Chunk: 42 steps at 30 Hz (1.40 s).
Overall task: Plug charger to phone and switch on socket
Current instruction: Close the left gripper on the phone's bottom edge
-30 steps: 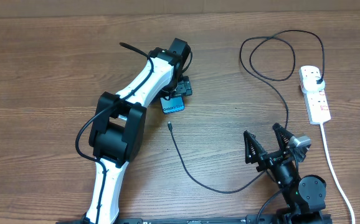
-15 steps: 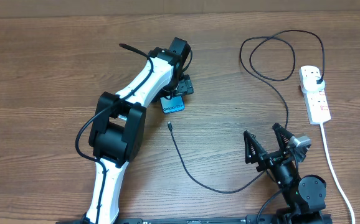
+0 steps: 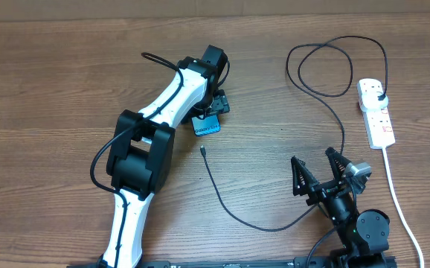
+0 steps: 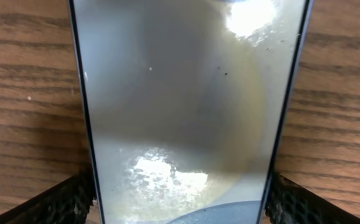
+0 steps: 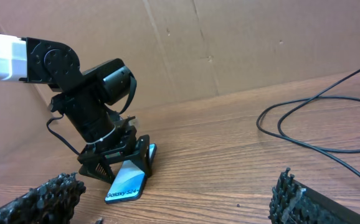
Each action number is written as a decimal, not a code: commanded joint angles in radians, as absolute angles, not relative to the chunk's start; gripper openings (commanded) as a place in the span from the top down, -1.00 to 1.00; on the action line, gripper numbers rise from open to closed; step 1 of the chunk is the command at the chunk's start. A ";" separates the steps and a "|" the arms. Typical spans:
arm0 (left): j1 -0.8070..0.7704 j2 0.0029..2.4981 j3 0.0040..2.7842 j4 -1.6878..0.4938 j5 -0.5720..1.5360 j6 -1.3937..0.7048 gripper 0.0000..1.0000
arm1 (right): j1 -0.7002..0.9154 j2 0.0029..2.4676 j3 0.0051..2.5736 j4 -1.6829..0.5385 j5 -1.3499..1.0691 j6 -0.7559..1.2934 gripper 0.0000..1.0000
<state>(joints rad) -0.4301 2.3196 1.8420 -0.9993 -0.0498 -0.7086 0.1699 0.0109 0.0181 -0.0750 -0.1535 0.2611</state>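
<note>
- The left hand [image 3: 215,104] is closing on the slim blue-screened phone [image 3: 207,126] by its long edges; the phone lies mid-bench, on the brown wooden bench [image 3: 51,74].
- The right hand [image 3: 321,177], near right, is spread and empty.
- The thin black charger cable [image 3: 222,202] ends in a connector tip [image 3: 202,152] just near of the phone, apart from it; its plug sits in the white power strip [image 3: 377,119], far right.
- Step judged: steadying the phone. Next, the right hand must pinch the tip and align it.
</note>
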 commanded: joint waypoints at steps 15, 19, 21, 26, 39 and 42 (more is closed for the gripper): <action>-0.424 2.379 1.861 -1.042 -0.062 -0.741 -0.54 | 0.165 0.003 0.008 -0.070 -0.159 0.260 -1.00; -0.424 2.379 1.861 -1.049 -0.059 -0.741 -0.47 | 0.165 0.003 0.008 -0.070 -0.159 0.260 -1.00; -0.424 2.379 1.861 -1.051 -0.056 -0.741 -0.44 | 0.165 0.003 0.008 -0.070 -0.159 0.260 -1.00; -0.424 2.379 1.861 -1.057 -0.038 -0.741 -0.36 | 0.165 0.003 0.008 -0.070 -0.159 0.260 -1.00; -0.424 2.378 1.862 -1.077 0.019 -0.741 -0.07 | 0.165 0.003 0.008 -0.070 -0.159 0.260 -1.00; -0.424 2.378 1.862 -1.084 0.028 -0.744 0.00 | 0.165 0.003 0.008 -0.069 -0.159 0.260 -1.00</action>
<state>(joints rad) -0.4290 2.3287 1.8599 -1.0702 -0.0185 -0.7307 0.1699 0.0109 0.0181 -0.0750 -0.1535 0.2615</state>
